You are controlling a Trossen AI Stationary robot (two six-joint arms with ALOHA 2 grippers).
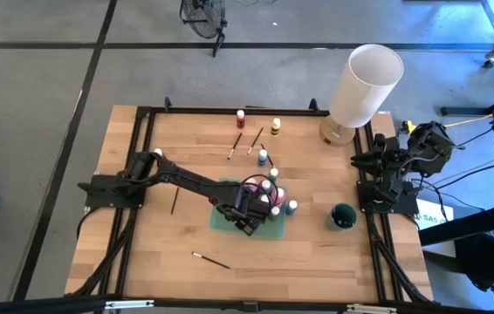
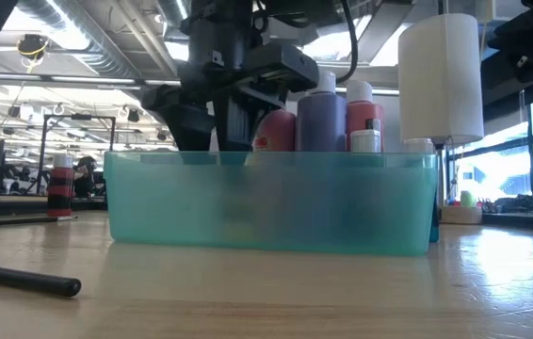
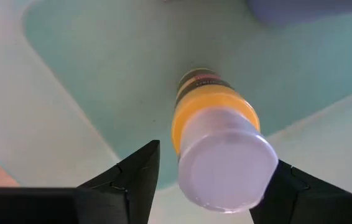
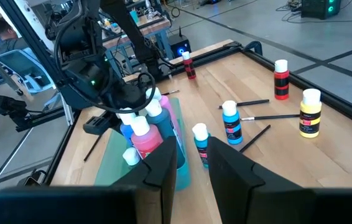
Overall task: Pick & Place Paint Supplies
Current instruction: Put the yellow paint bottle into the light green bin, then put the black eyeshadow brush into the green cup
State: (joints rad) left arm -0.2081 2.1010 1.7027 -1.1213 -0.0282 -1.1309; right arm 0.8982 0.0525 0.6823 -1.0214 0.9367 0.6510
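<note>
The left hand (image 1: 251, 214) hangs right over the teal bin (image 1: 222, 220) at centre frame in the high view, and between its fingers (image 3: 132, 180) sits an orange bottle (image 3: 210, 118) with a pale cap. From the wrist, the cap faces the camera and the body runs away toward the bin floor, so its long axis lies along the hand's own reach, base down into the bin. The fingers stand around the bottle, with a gap showing only on the left: about half open and not pinching it, so I judge this a release, the bottle just let go inside the bin. In the low view pink, purple and red bottles (image 2: 321, 113) crowd the bin's right half.

The right hand (image 4: 191, 163) waits at the right edge of the surface, its fingers parted a little and empty. Loose supplies lie toward the upper middle of the high view: a red bottle (image 1: 240, 116), a yellow bottle (image 1: 276, 127), brushes (image 1: 245, 139). They sit between the arms, none yet in reach of either.
</note>
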